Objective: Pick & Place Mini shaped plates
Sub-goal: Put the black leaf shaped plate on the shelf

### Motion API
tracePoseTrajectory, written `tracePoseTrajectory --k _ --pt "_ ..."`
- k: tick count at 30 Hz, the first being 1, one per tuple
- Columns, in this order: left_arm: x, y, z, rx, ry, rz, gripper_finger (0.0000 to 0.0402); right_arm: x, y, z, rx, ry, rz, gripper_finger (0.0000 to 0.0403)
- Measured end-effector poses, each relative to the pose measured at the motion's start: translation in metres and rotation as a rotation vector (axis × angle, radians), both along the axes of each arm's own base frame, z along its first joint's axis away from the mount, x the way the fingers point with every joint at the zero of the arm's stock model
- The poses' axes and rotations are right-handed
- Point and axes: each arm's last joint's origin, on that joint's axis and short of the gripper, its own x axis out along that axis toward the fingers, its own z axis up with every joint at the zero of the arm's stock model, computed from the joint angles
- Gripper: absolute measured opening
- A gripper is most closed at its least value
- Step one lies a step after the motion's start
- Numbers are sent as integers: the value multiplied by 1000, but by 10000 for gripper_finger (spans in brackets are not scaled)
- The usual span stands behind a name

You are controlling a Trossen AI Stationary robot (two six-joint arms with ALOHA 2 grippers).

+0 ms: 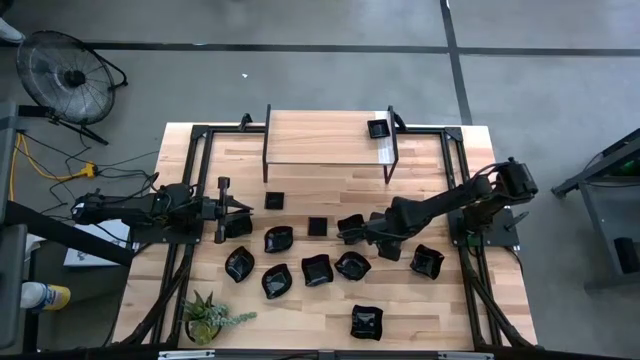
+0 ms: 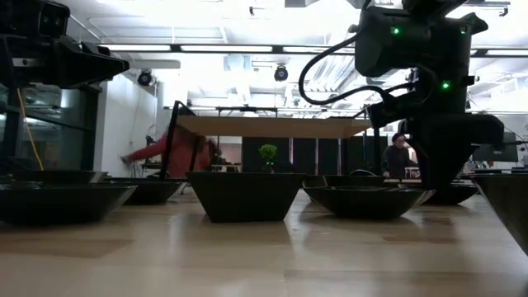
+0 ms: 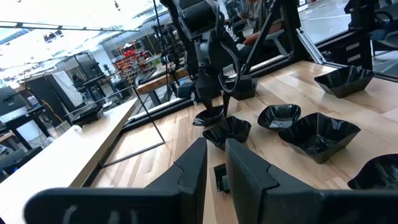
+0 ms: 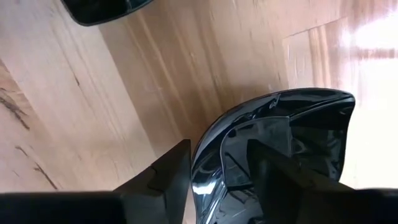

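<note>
Several glossy black mini shaped plates lie across the middle of the wooden table (image 1: pixel 330 195), among them a wavy one (image 1: pixel 316 269) and a small square (image 1: pixel 274 200). My right gripper (image 1: pixel 352 236) points down at one plate (image 1: pixel 348 222) near the table's middle. It is open, and in the right wrist view (image 4: pixel 217 165) its fingers stand on either side of that plate's (image 4: pixel 292 118) rim. My left gripper (image 1: pixel 243 207) waits level at the left, narrowly open (image 3: pixel 216 158) with nothing between its fingers. My right gripper stands astride the plate's raised rim (image 4: pixel 205 155), one finger (image 4: pixel 273 171) inside the hollow and one (image 4: pixel 165 177) outside. The fingers come from above, pointing down. I cannot tell whether they touch the rim. The plate lies on the table.
A raised wooden shelf (image 1: pixel 325 140) on black legs stands at the far side, with one small plate (image 1: pixel 378 128) on its right end. A green potted plant (image 1: pixel 205 318) sits at the near left corner. More plates lie near the front (image 1: pixel 366 322) and right (image 1: pixel 427 260).
</note>
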Motion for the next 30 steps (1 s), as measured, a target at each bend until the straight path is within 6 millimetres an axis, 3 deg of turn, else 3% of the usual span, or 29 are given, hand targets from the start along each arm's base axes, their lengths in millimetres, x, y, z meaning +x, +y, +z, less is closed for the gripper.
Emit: tracePoseTrajectory --k 17,30 --pt "0 0 0 0 0 0 56 0 0 0 7 0 -7 130" --pt "0 0 0 0 0 0 56 1 1 0 46 -3 -6 51"
